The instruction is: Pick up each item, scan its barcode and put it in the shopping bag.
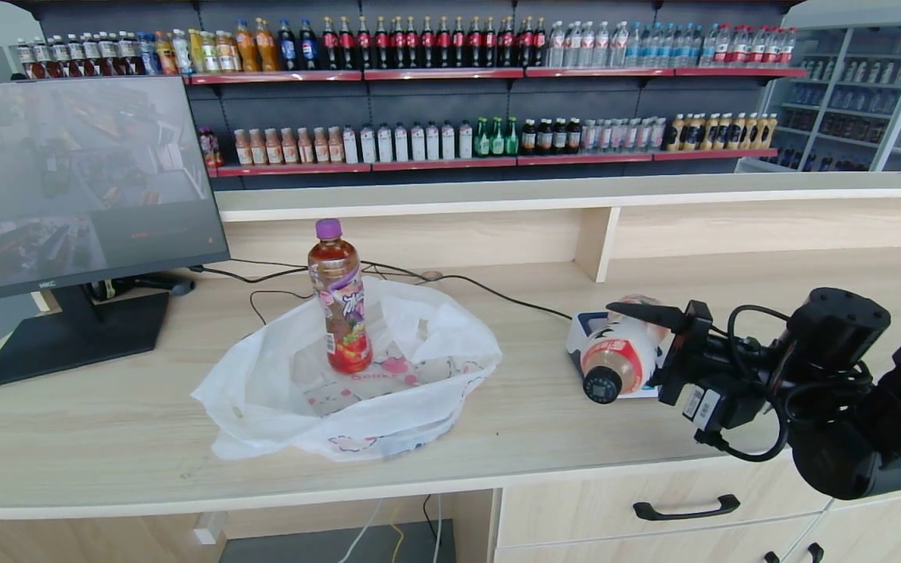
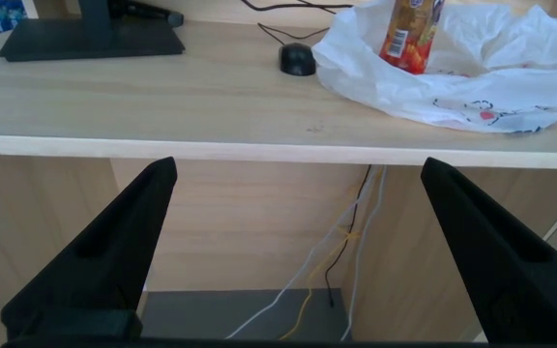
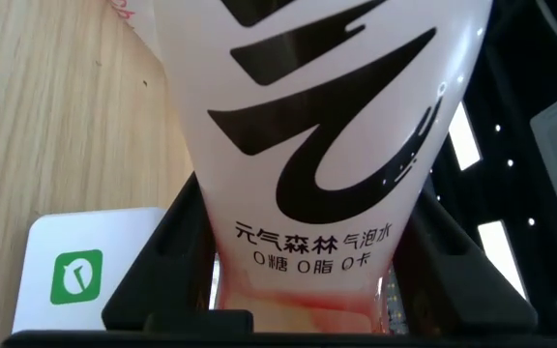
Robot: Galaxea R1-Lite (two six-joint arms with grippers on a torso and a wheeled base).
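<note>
- My left gripper [image 2: 298, 166] hangs low in front of the counter [image 1: 544, 414], just above the level of its top. Its fingers are spread wide with nothing between them.
- The shopping bag [image 1: 263, 391] lies slumped on the counter with its mouth open upward. It is thin, soft film that I judge will give way under any nudge, so an item should be lowered into the opening rather than pushed against the rim.
- A purple-capped bottle [image 1: 339, 301] stands upright inside the bag. It is tall and narrow, and I expect it would topple if the next item knocks it.
- The white-sleeved bottle [image 1: 615, 360] lies on its side in the air, its dark cap pointing mostly toward the front edge of the counter. It sits just above the scanner [image 1: 579, 328].
- My right gripper [image 1: 630, 344] is pinching this bottle across the body, one finger on each side.
- It looks full, so I take it as moderately heavy. The plastic is fairly stiff, but the sleeve is smooth and round and could roll or slip in my fingers.
- The mid-body hold seems right to me, since the neck would leave the weight hanging far out.
</note>
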